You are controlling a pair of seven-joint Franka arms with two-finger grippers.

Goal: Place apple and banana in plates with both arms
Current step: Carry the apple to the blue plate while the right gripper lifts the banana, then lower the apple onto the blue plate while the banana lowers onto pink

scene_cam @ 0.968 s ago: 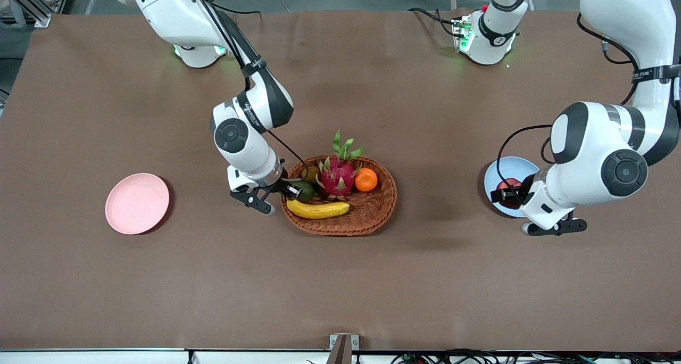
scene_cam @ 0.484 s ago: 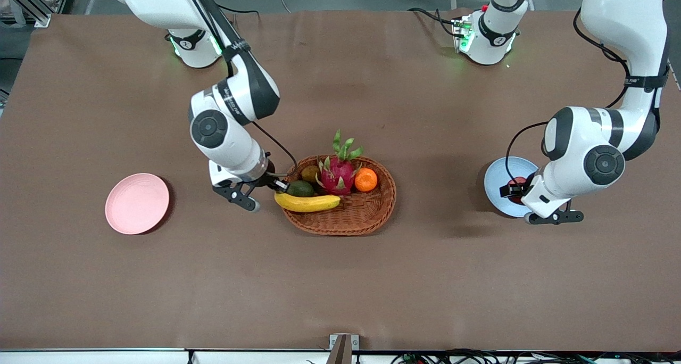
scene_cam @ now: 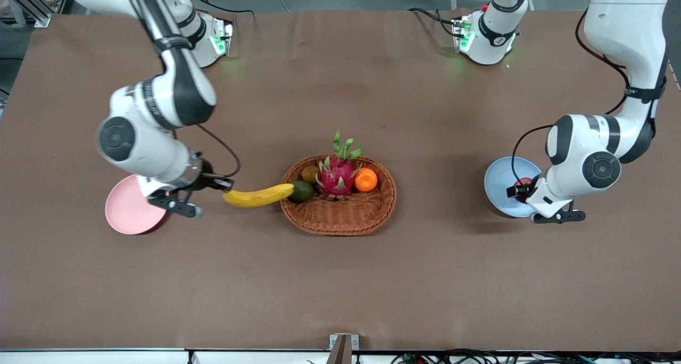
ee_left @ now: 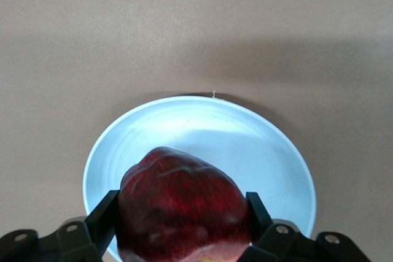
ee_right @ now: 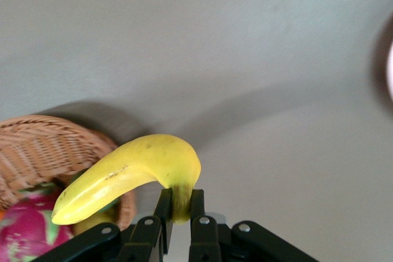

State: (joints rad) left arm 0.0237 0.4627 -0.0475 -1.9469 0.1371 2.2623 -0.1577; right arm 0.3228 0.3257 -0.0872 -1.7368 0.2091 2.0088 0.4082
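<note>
Banana (scene_cam: 258, 196) now lifted clear of the basket (scene_cam: 340, 223), clenched by its stem in the right gripper (scene_cam: 219, 184), hanging over bare table between basket and pink plate (scene_cam: 125, 212). Apple (ee_left: 181, 213) lowered closer to the blue plate (ee_left: 270, 151), clamped in the left gripper (scene_cam: 518, 189). Only the apple's drop seemingly imminent, neither yet made.

In the front view the left arm's wrist covers most of the apple (scene_cam: 524, 183) and one edge of the blue plate (scene_cam: 503, 180). The right arm hides part of the pink plate (scene_cam: 125, 212). We cannot tell what the small brownish fruit (scene_cam: 310, 172) in the basket (scene_cam: 340, 220) is. Both wrist views cut off the end effector bodies at the frame edge.
</note>
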